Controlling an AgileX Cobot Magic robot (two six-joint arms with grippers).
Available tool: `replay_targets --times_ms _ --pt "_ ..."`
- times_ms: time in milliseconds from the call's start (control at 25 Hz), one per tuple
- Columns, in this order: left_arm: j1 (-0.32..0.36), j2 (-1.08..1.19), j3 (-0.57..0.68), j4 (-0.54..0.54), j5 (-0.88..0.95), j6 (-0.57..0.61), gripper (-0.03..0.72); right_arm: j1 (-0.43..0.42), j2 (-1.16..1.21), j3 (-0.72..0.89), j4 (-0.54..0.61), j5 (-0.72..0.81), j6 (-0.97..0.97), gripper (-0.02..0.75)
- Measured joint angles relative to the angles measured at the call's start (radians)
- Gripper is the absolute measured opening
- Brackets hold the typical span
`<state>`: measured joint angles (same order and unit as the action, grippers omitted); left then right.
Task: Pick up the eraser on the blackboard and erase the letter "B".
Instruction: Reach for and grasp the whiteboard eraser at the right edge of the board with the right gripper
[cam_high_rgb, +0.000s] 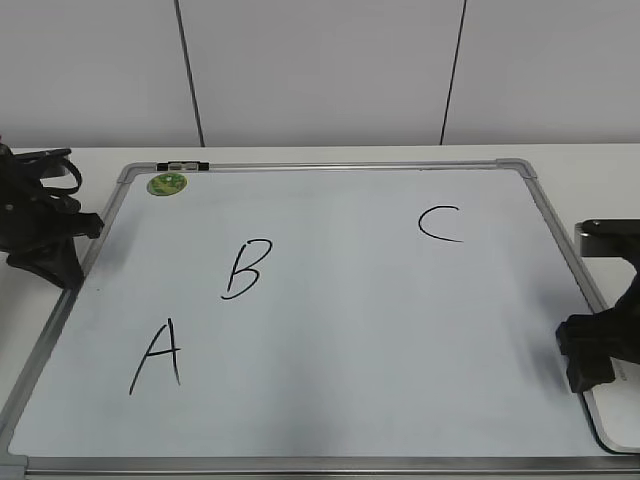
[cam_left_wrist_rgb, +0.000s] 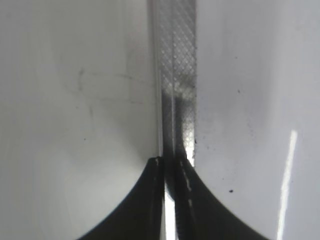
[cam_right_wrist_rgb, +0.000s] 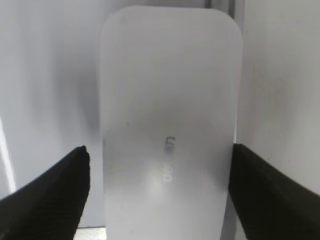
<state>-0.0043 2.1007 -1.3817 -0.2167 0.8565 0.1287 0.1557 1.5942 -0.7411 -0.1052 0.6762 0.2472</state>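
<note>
The blackboard (cam_high_rgb: 350, 330) is a white board in a grey frame, with black letters on it. The letter "B" (cam_high_rgb: 247, 268) is left of centre, with "A" (cam_high_rgb: 157, 356) below it and "C" (cam_high_rgb: 440, 223) at the upper right. The eraser (cam_high_rgb: 618, 415) lies at the board's right edge, mostly hidden by my right arm. In the right wrist view the eraser (cam_right_wrist_rgb: 170, 125) is a white rounded block with grey lettering. My right gripper (cam_right_wrist_rgb: 160, 150) is open and its fingers straddle the eraser. My left gripper (cam_left_wrist_rgb: 172, 160) is shut and empty over the board's left frame (cam_left_wrist_rgb: 175, 50).
A small round green magnet (cam_high_rgb: 167, 183) sits at the board's top left corner, next to a black and white clip (cam_high_rgb: 183, 165) on the frame. My left arm (cam_high_rgb: 40, 235) rests by the board's left edge. A white wall stands behind the table.
</note>
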Motion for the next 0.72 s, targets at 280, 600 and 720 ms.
replay_targets --times_ms 280,600,720 --pt "0.000 0.000 0.000 0.000 0.002 0.000 0.011 0.000 0.030 0.000 -0.002 -0.006 0.015 0.645" --pt "0.000 0.000 0.000 0.000 0.002 0.000 0.011 -0.004 0.039 0.000 0.015 -0.024 0.025 0.605" --pt "0.000 0.000 0.000 0.000 0.002 0.000 0.011 -0.004 0.039 0.000 0.015 -0.028 0.033 0.604"
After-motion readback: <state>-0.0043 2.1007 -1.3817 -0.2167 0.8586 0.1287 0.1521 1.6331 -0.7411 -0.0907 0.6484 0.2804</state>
